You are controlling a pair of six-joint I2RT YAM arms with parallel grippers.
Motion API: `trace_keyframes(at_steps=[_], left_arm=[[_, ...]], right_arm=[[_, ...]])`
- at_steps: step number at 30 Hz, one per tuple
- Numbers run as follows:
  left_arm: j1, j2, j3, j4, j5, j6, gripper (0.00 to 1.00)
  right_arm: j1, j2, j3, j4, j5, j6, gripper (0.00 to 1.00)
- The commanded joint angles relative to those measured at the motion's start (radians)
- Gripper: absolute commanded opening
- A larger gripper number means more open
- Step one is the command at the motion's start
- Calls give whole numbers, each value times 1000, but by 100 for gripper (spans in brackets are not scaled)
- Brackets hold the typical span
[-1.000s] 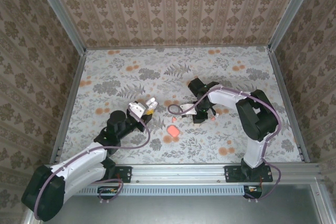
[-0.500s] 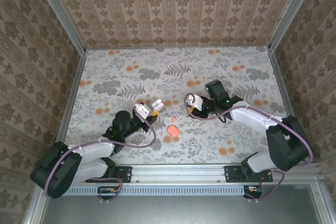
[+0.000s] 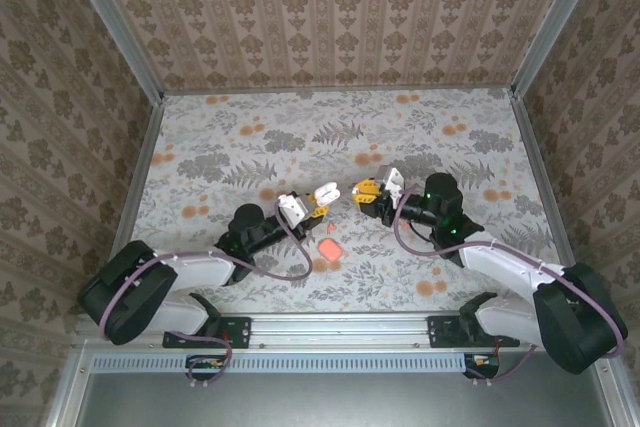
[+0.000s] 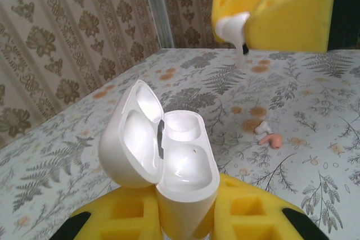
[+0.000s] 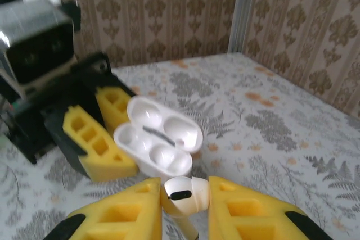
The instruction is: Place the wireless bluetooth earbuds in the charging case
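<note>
Neither well filled yet: left tool (image 4: 185,223) clamps the open charging case (image 4: 171,164), right tool (image 5: 184,213) pinches one earbud (image 5: 185,190) near it; second earbud (image 4: 269,137) lies on the tabletop (image 4: 332,155) beyond

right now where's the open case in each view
top external: case just left of centre, in the left claw.
left wrist: case bottom centre, lid open to the left.
right wrist: case centre, just above the earbud.
shared landmark: the right claw, pinching the white earbud and facing the case.
</note>
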Motion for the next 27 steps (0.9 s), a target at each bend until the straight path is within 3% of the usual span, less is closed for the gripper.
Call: trace_keyframes(at_steps=[1, 16, 27], left_arm=[[-21, 25, 42, 83, 20, 35, 8], [-48, 45, 84, 106, -32, 9, 7], [-52, 58, 101, 133, -60, -27, 8]], right_arm=[[21, -23, -43, 216, -3, 113, 24], [83, 149, -69, 639, 49, 279, 24], [113, 193, -33, 643, 50, 289, 23]])
